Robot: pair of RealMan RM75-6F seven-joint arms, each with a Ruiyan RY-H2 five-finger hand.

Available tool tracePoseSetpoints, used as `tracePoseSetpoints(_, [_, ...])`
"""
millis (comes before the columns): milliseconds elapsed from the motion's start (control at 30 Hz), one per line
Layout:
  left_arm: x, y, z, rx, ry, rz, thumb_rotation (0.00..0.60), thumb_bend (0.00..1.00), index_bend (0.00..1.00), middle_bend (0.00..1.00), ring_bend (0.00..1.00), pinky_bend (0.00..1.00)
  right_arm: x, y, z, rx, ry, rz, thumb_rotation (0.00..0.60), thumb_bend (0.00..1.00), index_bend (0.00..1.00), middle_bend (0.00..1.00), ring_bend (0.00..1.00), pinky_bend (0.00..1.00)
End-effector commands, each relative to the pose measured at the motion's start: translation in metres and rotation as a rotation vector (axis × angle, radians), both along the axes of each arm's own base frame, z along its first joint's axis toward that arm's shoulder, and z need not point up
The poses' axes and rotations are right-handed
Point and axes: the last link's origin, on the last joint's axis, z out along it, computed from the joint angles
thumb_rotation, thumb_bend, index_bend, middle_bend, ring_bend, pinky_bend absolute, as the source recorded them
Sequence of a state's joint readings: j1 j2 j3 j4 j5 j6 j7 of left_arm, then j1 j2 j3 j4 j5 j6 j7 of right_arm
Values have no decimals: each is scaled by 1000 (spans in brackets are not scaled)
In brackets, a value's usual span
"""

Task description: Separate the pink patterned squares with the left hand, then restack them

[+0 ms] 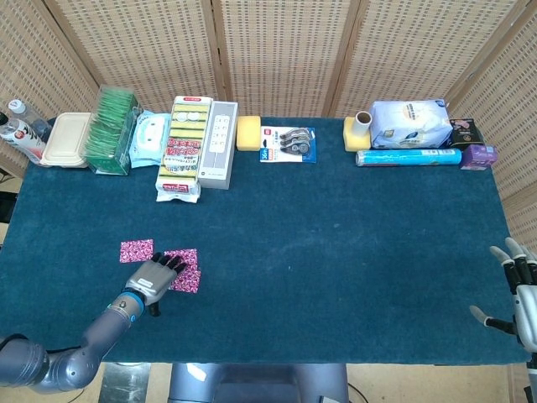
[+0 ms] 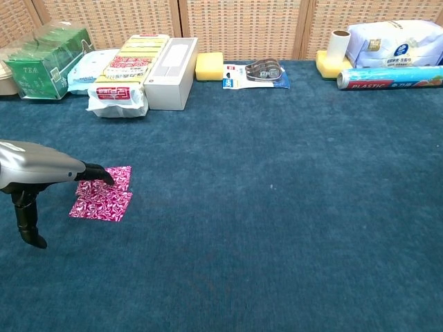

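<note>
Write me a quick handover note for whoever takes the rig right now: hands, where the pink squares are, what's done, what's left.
Left hand: fingertips resting on the pink square beyond the near one, holding nothing.
Right hand: open, idle at the table's right edge.
Squares: one lies alone to the left; the near one has another peeking out beyond it.
Done: separating, at least partly.
Left: restack them all.

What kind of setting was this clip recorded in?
Probably a staged data-collection setup, not a real home: a table covered in dark teal cloth, woven screen panels closing off the back, and household goods such as a sponge pack and a plastic-wrap roll lined along the far edge.
</note>
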State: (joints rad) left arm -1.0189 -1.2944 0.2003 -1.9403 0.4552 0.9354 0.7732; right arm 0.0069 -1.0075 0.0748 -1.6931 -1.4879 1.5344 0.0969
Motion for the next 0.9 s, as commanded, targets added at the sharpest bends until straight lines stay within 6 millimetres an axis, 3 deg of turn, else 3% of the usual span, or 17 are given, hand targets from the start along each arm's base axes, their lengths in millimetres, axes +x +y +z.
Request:
tracePoseSetpoints(33, [0,1,0,5,3,2,600,73,0,0,0,24,0,0,0,0,-3,0,600,0,118,17,6,10])
tracePoseSetpoints(633, [-4,14,3,37,22,26,600,72,0,0,0,24,-1,0,1,5,-9,0,600,0,118,17,6,10])
tracePoseSetpoints(900, [2,3,13,23,-18,-3,600,72,0,0,0,24,-1,0,2,3,-10,0,600,0,119,17,6,10])
